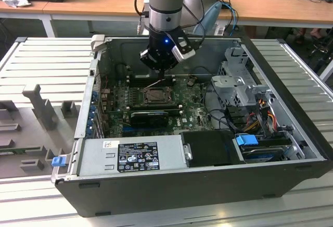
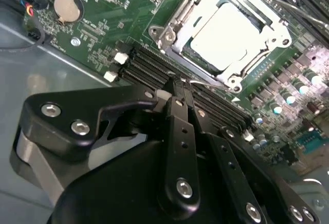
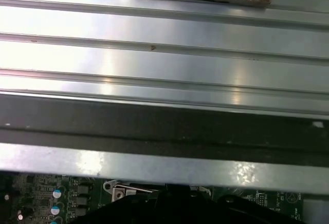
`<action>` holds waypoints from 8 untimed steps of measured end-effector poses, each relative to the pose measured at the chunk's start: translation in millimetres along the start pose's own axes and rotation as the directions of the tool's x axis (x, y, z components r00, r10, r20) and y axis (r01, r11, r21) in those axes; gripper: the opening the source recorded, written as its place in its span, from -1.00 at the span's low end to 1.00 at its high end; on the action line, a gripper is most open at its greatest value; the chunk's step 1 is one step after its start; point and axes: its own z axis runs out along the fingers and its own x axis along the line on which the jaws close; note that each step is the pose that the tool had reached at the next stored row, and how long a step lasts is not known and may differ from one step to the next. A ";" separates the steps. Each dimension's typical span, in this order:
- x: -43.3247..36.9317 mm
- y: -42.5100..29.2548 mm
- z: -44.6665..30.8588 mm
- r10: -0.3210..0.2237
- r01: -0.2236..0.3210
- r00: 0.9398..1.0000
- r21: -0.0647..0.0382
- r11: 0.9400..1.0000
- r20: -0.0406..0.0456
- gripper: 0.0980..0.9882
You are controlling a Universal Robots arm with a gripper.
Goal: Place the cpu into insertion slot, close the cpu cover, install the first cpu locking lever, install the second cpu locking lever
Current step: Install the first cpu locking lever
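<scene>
The gripper (image 2: 178, 91) has its fingers pressed together, holding nothing, tips hanging just beside the black memory slots (image 2: 154, 64) at the socket's edge; past them the cpu (image 2: 222, 35) lies flat in the insertion slot (image 2: 181, 54), pale and square; the cpu cover (image 2: 277, 29) looks folded down around it; a thin locking lever (image 1: 156, 84) still stands raised, so placing and covering seem done while levers remain, on the green motherboard (image 1: 195, 115)
</scene>
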 end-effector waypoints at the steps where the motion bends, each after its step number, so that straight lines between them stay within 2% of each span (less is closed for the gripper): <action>1: 3.2 0.2 -0.1 0.000 0.000 1.000 0.000 1.000 0.000 -0.98; 4: 8.0 0.5 -0.2 0.000 0.000 1.000 0.000 1.000 0.000 -0.98; 8: 8.7 -1.2 0.6 0.000 0.000 1.000 0.000 1.000 0.000 -0.98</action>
